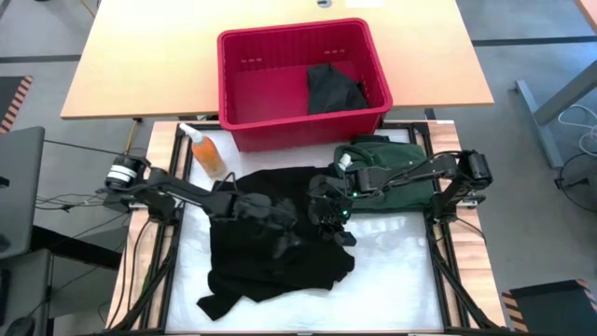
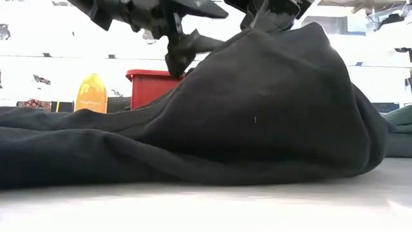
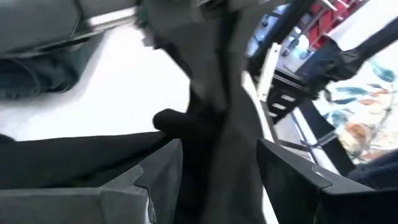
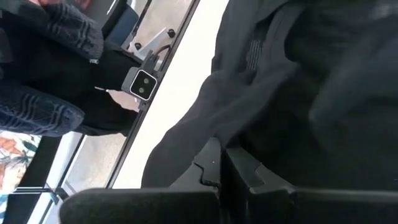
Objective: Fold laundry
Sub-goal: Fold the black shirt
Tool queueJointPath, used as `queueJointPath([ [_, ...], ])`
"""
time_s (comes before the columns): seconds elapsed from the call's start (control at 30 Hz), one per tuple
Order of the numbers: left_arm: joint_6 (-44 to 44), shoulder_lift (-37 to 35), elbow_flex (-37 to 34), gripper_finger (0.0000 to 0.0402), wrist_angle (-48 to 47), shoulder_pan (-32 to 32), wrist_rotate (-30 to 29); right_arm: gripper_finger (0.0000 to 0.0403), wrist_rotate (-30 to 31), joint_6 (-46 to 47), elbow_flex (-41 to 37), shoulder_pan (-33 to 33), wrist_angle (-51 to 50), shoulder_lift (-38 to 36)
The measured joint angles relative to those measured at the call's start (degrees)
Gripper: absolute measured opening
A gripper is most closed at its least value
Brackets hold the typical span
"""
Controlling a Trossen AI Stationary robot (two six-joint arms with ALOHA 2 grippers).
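A black garment lies crumpled on the white table top, with one part drawn up into a peak. My right gripper is shut on that raised part. My left gripper stands open just left of it, level, with a hanging strip of the black cloth between its fingers. A dark green shirt lies at the table's far right. Another dark garment rests in the red bin. My left gripper has the black cloth running between its open fingers; I cannot tell whether they touch it. My right gripper pinches a bunched fold of the black garment between its two fingers, slanting down from the table's right side. The fold is lifted, and the rest of the garment slopes down onto the table.
An orange bottle stands at the table's far left corner, beside the red bin. The green shirt lies close to the right arm. A person in a plaid sleeve shows beyond the table. Bare white surface lies near right.
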Motion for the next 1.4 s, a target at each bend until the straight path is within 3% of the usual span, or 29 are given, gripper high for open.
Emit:
queueJointPath([
  [0.93, -4.6, 1.9, 0.0, 0.0189, 1.1, -0.1, 4.1, 0.0023, 5.2, 0.0, 0.0, -0.8, 4.8, 0.0],
  [1.07, -4.6, 1.9, 0.0, 0.0147, 0.8, -0.1, 4.2, 0.0023, 5.9, 0.7, 0.0, -1.1, 4.8, 0.0],
  [1.27, -4.4, 1.9, 0.0, 0.0022, 0.8, 0.7, 7.2, 0.0029, 5.9, 0.9, 0.0, -1.2, 5.0, 0.0],
  [1.4, -5.2, 1.5, 0.0, 0.0003, 2.2, 1.1, 9.4, 0.0056, 5.9, 3.0, 0.0, -1.4, 5.5, -0.1],
])
